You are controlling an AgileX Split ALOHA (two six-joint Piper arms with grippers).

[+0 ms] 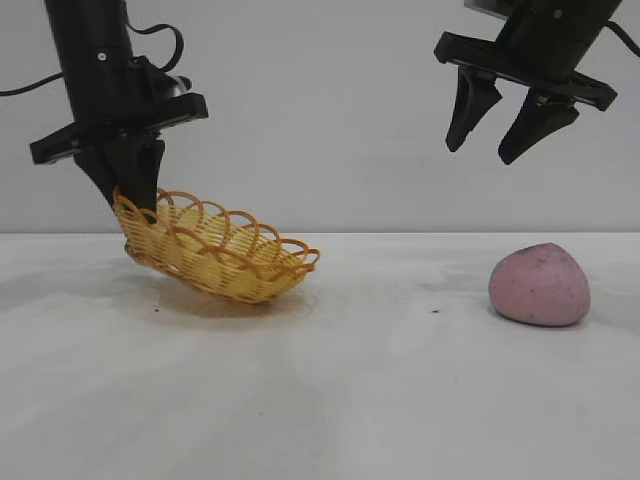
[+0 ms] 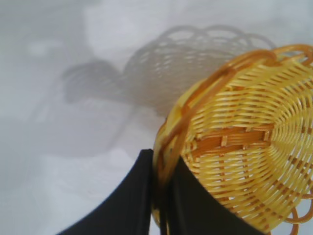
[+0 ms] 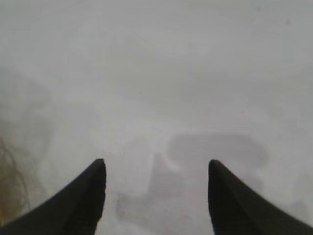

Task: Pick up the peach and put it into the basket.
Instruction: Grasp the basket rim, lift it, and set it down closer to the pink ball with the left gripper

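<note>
- The peach (image 1: 539,285) sits on the white bench (image 1: 330,400) at the right, its blunt point tipped up, its broad side flat on the bench.
- The basket (image 1: 215,250) is tilted at the left: its long axis slopes down toward the middle, one end lifted and the lower end touching the bench, well apart from the peach.
- The left claw (image 1: 135,195) is clamped on the basket's raised rim.
- The right claw (image 1: 497,135) hangs above the peach, fingers spread, holding nothing.
</note>
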